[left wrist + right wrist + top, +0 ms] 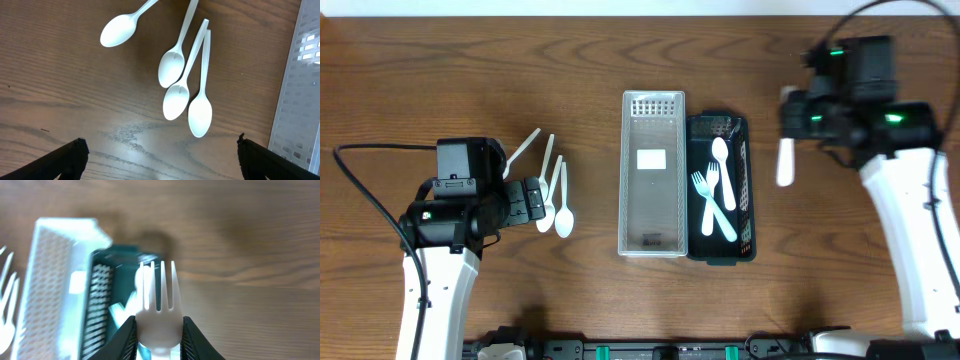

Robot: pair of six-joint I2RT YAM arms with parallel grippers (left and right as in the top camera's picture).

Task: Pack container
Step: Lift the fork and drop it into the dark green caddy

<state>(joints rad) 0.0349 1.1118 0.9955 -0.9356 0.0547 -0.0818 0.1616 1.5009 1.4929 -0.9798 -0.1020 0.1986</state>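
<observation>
Four white spoons [176,100] are seen lying loose on the wooden table [60,90], just ahead of the left gripper [161,141]. Its fingers [70,160] are spread wide at the lower corners of the left wrist view, and nothing is held between them. The spoons are fanned out with bowls toward the gripper and handles pointing away. Two of them overlap, and none has been lifted.

Further along, at the middle of the table, two long containers are set side by side and touching. The pale perforated tray [666,200] appears to hold no cutlery; only a white label and a small dark mark can be made out on its floor. In the dark tray [746,205] beside it, two forks [706,190] and one spoon [719,152] have already been placed.

Farthest off, beyond the dark tray's outer side, the right gripper [159,330] is closed on the handle of a white fork [158,311]. The tines point away from the wrist camera toward the back of the table. The fork is carried above the table and has not yet been set down.

The packing is judged to be under halfway. Three pieces are in, one fork is in transit, and the four spoons are left to be picked up and stowed.
</observation>
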